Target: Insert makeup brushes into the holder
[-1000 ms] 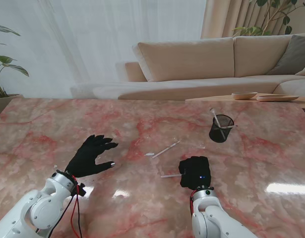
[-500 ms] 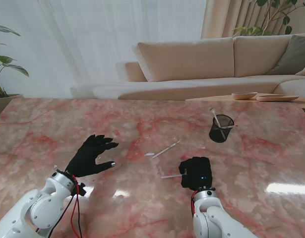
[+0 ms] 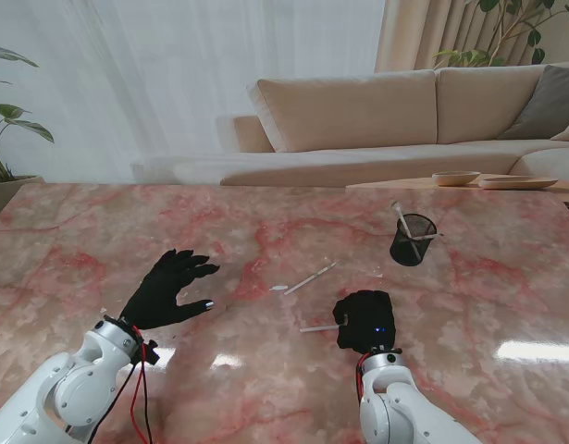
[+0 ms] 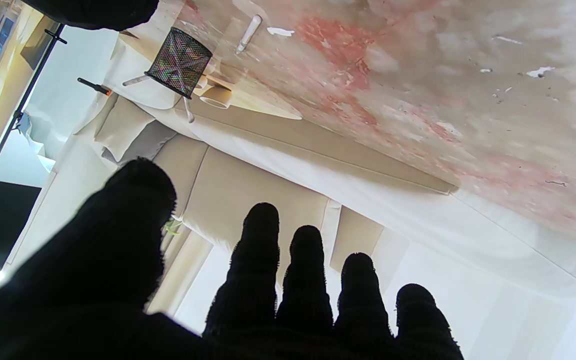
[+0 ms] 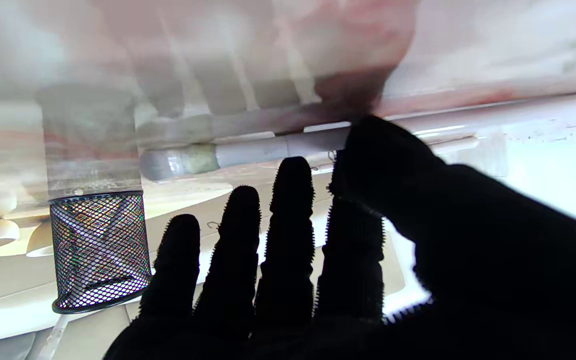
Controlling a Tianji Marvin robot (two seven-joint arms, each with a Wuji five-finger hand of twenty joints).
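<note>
We rest our right hand [image 3: 364, 320] palm-down over a white brush [image 5: 248, 150] lying on the table, thumb touching its handle, grip not yet closed. Our left hand [image 3: 168, 288] hovers spread, empty. Next: pinch, lift, carry to the mesh holder [image 3: 413, 240], farther right.

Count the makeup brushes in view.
4: two in the mesh holder, one loose mid-table, one at the right hand thumb. Others may be hidden.
</note>
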